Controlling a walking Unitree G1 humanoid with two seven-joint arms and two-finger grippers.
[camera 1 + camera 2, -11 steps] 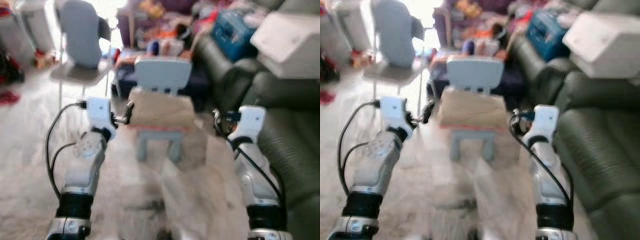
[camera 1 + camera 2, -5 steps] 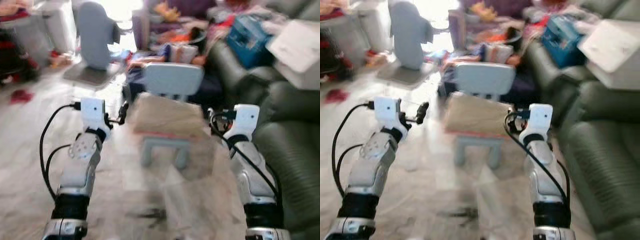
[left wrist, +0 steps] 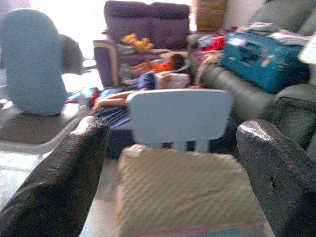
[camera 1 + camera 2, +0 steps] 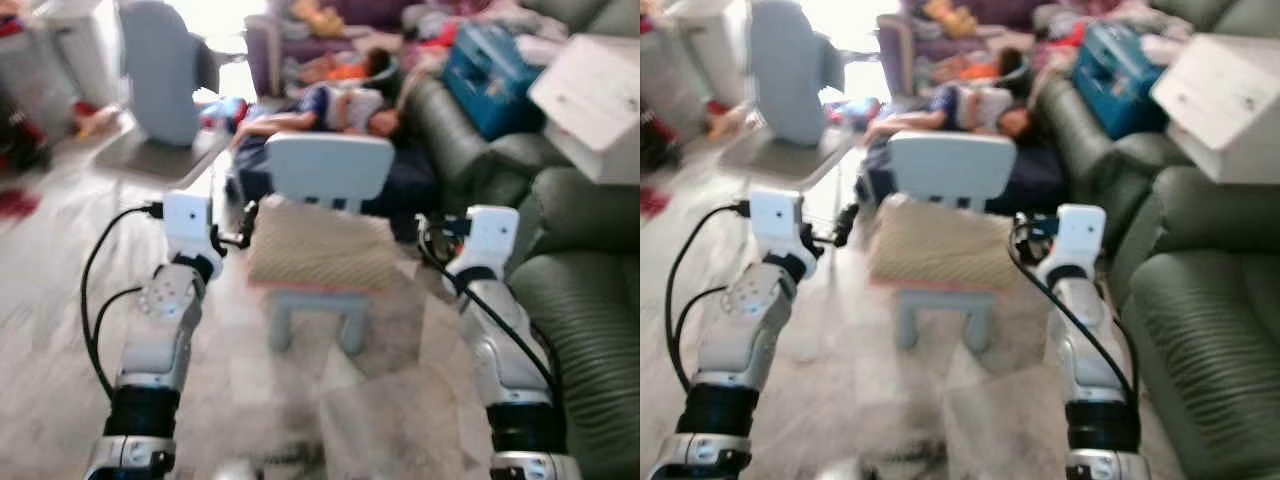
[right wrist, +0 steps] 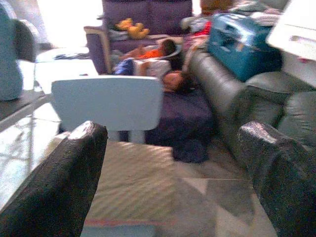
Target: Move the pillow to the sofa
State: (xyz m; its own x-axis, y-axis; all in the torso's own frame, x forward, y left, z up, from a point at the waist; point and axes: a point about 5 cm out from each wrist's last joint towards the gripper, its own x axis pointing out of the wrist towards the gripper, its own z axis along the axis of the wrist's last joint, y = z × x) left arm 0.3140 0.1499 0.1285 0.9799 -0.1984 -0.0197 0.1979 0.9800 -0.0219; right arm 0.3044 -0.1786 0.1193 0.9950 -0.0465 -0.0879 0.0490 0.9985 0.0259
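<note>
A tan ribbed pillow (image 4: 325, 255) lies flat on the seat of a small pale blue child's chair (image 4: 330, 170) straight ahead. My left gripper (image 4: 243, 226) is held out at the pillow's left edge, open, and its two black fingers (image 3: 74, 173) frame the pillow in the left wrist view. My right gripper (image 4: 1023, 232) hovers at the pillow's right edge, also open and holding nothing. The dark green leather sofa (image 4: 575, 305) runs along my right side.
A blue suitcase (image 4: 490, 65) and a white box (image 4: 590, 85) rest on the sofa further back. People (image 4: 330, 105) lie on a dark mat behind the chair. A grey chair (image 4: 160, 80) stands at the back left. A purple sofa (image 3: 148, 19) is beyond.
The whole picture sways as I move; the chair and pillow stay in front between my arms. Both grippers keep their pose beside the pillow, which still lies on the chair.
</note>
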